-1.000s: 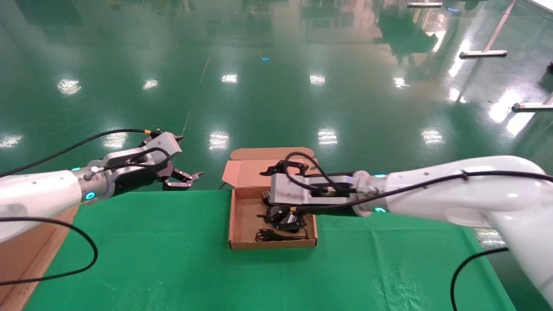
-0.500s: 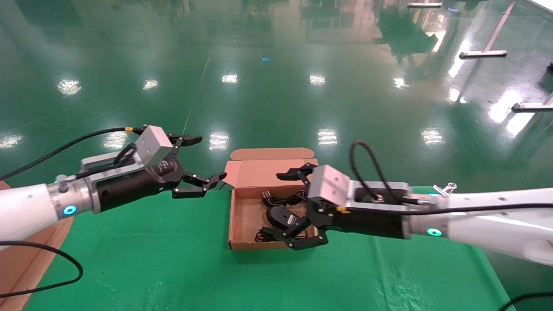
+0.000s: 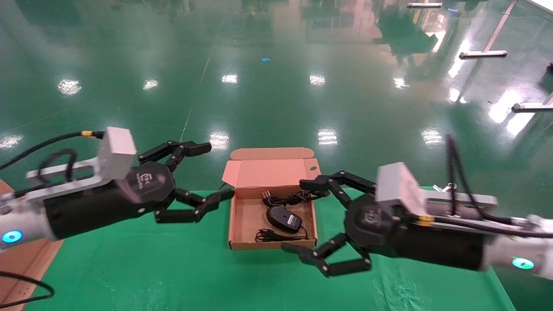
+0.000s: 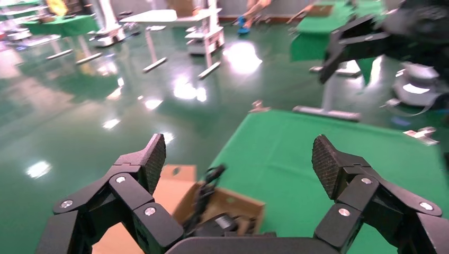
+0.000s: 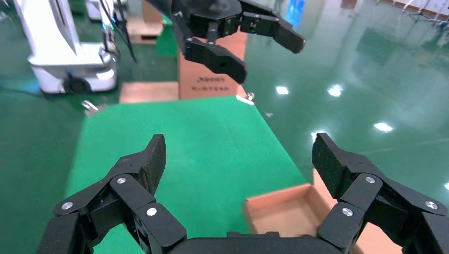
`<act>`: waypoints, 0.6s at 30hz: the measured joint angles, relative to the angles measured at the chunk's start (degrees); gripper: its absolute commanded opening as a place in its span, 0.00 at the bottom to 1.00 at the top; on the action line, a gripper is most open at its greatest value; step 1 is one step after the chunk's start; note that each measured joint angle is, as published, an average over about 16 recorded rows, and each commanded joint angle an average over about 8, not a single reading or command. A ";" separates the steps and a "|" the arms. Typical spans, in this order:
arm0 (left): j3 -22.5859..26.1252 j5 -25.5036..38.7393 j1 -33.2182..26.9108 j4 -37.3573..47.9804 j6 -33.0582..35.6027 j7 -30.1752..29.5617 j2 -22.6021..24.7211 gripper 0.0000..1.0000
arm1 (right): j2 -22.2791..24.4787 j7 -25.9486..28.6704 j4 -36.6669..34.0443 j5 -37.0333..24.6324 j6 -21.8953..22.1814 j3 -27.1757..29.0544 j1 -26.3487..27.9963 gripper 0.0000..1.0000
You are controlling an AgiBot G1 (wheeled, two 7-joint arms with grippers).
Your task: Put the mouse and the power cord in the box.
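Observation:
The brown cardboard box (image 3: 235, 224) lies open on the green cloth, its lid (image 3: 270, 170) tipped back. Inside it lie the black mouse (image 3: 284, 218), its thin cable (image 3: 276, 236) coiled by the front wall, and the thicker power cord (image 3: 287, 198) along the back wall. My right gripper (image 3: 296, 216) hangs open at the box's right side, holding nothing. My left gripper (image 3: 218, 170) is open and empty just left of the box. The left wrist view shows the box (image 4: 233, 203) and cord (image 4: 204, 193) below its open gripper (image 4: 239, 156). One box corner (image 5: 280, 211) shows beneath the right gripper (image 5: 238, 153).
The green cloth table (image 3: 173, 268) ends just behind the box, with glossy green floor beyond. A large brown carton (image 3: 26, 268) stands at the table's left edge. Metal table legs (image 3: 484, 53) stand far off at the right.
My right gripper has pulled out of the box toward the right and now stands open, leaving the mouse lying inside. My left gripper has swung nearer the box's left side.

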 measured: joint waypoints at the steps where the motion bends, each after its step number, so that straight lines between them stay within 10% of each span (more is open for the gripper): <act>1: -0.64 -0.33 0.59 -1.14 0.86 -0.87 -0.53 1.00 | 0.72 0.68 0.73 0.71 -0.60 0.63 -0.58 1.00; 18: -10.97 -5.63 10.14 -19.48 14.69 -14.77 -9.07 1.00 | 11.77 10.95 11.93 11.57 -9.83 10.33 -9.42 1.00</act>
